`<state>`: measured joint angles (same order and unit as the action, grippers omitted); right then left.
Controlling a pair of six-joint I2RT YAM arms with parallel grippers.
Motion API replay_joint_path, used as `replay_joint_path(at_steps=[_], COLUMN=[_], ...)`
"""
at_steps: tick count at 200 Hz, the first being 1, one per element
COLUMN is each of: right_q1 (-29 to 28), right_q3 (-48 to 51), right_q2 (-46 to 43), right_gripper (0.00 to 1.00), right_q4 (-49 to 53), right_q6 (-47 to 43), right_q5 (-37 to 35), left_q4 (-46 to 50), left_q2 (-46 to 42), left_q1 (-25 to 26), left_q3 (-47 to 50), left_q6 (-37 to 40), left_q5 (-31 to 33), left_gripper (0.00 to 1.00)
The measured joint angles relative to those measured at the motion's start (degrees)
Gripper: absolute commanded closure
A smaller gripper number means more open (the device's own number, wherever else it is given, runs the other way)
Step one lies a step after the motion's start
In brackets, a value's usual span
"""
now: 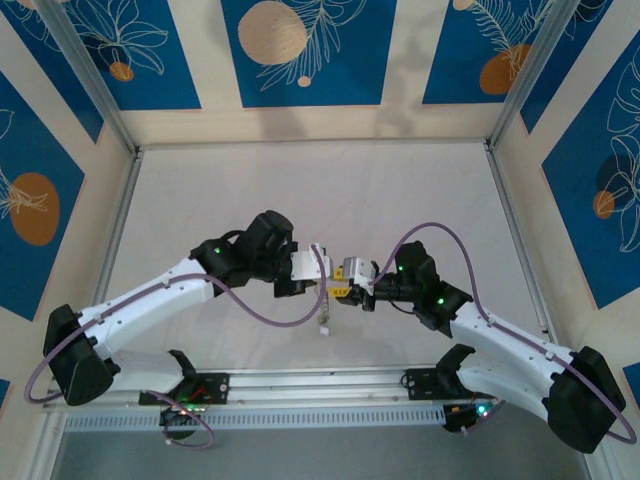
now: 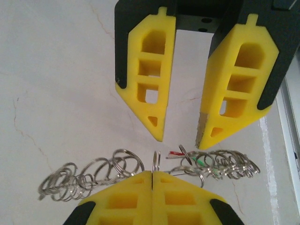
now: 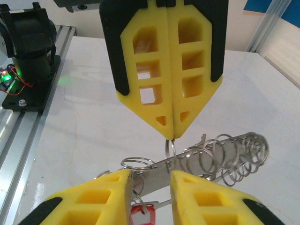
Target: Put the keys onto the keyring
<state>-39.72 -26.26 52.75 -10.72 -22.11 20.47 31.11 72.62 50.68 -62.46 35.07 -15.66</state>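
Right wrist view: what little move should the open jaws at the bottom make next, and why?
Probably close the right gripper gently on the small ring above the red tag. The left gripper is shut on one upright ring, steadying the bunch of rings, while the right jaws stand open, gripping nothing.

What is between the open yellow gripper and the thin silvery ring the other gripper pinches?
A flat silvery metal strip and a tangle of small silvery rings lie across the gap, right beside the thin silvery metal ring that the shut left gripper pinches in front of the open right gripper. Nothing else shows between them.
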Motion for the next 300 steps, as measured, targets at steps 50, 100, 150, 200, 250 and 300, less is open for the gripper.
replay_joint_path(at_steps=[50,100,150,200,250,300], right_q1=[0.0,2.03,1.51,-4.98,-7.48,-3.8], right_q3=[0.2,2.64,1.53,-7.43,-14.69,-11.69], right_q2=[2.12,4.17,8.37,20.5,28.41,20.24], right_gripper=[0.67,0.68,0.67,0.56,0.49,0.5], right_q4=[-2.45,-5.31,-2.82,0.22,2.14,0.83], right_q6=[0.0,1.03,-1.81,-5.57,-6.62,-1.79], right_q5=[-0.81,-0.59,0.66,-1.68,-6.03,-9.92], left_q4=[-0.55,-3.37,-3.19,1.79,0.13,-7.1], left_q2=[0.0,-0.28,-8.98,-12.68,-0.83,10.43], left_q1=[0.0,-1.77,-15.65,-31.56,-36.3,-32.2], left_q3=[0.02,2.19,8.5,12.98,20.65,20.72], left_q6=[0.0,-4.85,-23.37,-45.4,-57.79,-61.57], left_q5=[-1.77,-0.02,7.85,9.31,0.35,-1.49], left_gripper=[1.0,0.87,0.34,0.18,0.13,0.21])
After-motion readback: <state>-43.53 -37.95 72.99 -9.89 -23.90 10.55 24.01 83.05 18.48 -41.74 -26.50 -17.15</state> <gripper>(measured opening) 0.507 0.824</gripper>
